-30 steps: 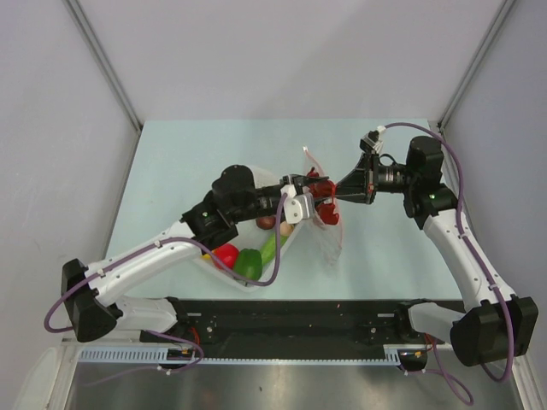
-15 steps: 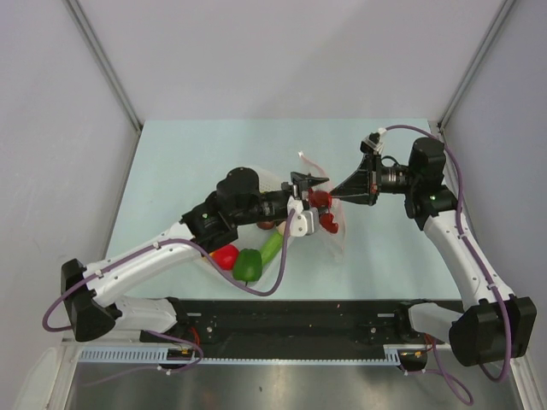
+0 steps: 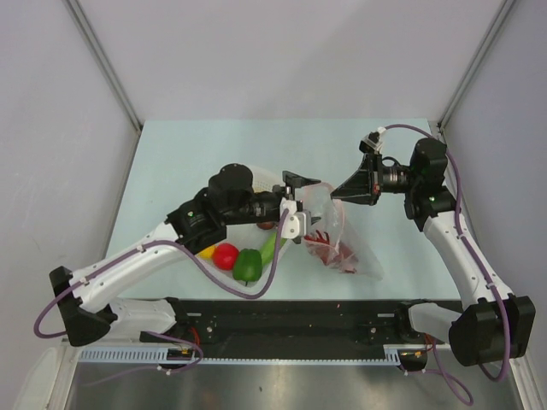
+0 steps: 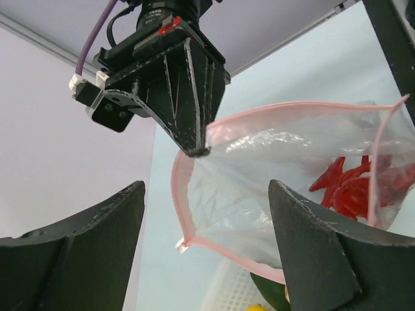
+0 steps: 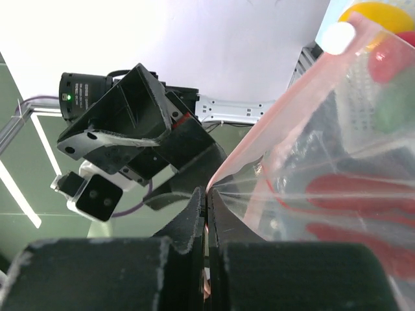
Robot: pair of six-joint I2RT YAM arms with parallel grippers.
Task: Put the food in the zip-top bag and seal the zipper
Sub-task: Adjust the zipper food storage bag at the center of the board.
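Observation:
My right gripper (image 3: 334, 196) is shut on the pink zipper (image 4: 249, 115) edge of the clear zip-top bag (image 3: 342, 243) and holds its mouth up; the pinch shows in the right wrist view (image 5: 207, 193). The red lobster (image 3: 329, 248) lies inside the bag, also seen in the left wrist view (image 4: 345, 184). My left gripper (image 3: 301, 195) is open and empty just left of the bag's mouth, jaws wide apart (image 4: 206, 194). The red tomato (image 3: 226, 255), green pepper (image 3: 248, 265), green cucumber (image 3: 270, 246) and a yellow piece (image 3: 206, 251) sit in the white mesh basket (image 3: 208, 261).
The basket lies under my left arm, left of the bag. The bag's lower end rests on the pale table (image 3: 188, 162) at the front right. Grey walls stand close on both sides. A black rail (image 3: 291, 312) runs along the near edge.
My left gripper let go of the lobster and drew back left out of the bag's mouth. The lobster dropped into the bag, which now sags lower to the right.

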